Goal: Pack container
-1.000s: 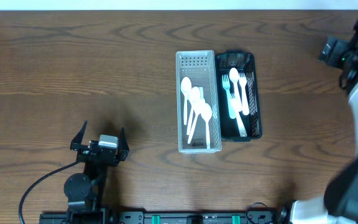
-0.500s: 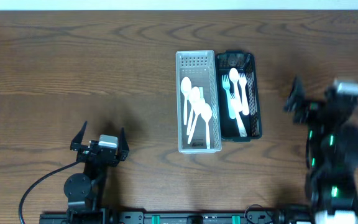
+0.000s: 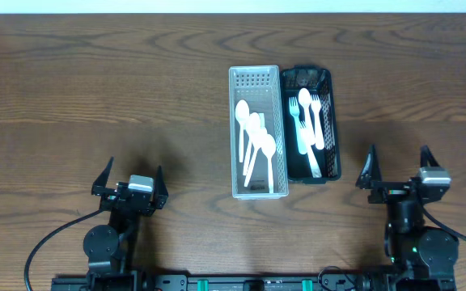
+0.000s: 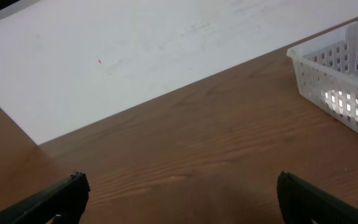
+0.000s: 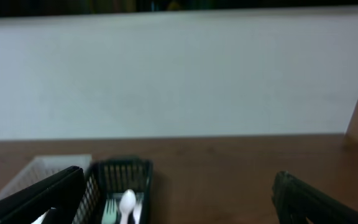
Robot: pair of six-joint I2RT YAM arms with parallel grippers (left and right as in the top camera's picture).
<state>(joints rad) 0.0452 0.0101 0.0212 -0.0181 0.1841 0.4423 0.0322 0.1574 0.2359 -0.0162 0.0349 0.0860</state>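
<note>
1. The right gripper (image 3: 397,164) has come down from the far right corner to the near right edge of the worktop (image 3: 71,81). The left gripper (image 3: 133,173) is unchanged.
2. Both grippers stand wide and empty.
3. The white basket (image 3: 235,129) and black basket (image 3: 304,77) touch at centre, long axes pointing away from the robot. The black basket lies nearer the right gripper.

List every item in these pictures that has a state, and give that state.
white basket, upright, holding white spoons lying flat
black basket, upright beside the white one, holding forks and one spoon
left claw, open, empty
right claw, open, empty, apart from both baskets
</note>
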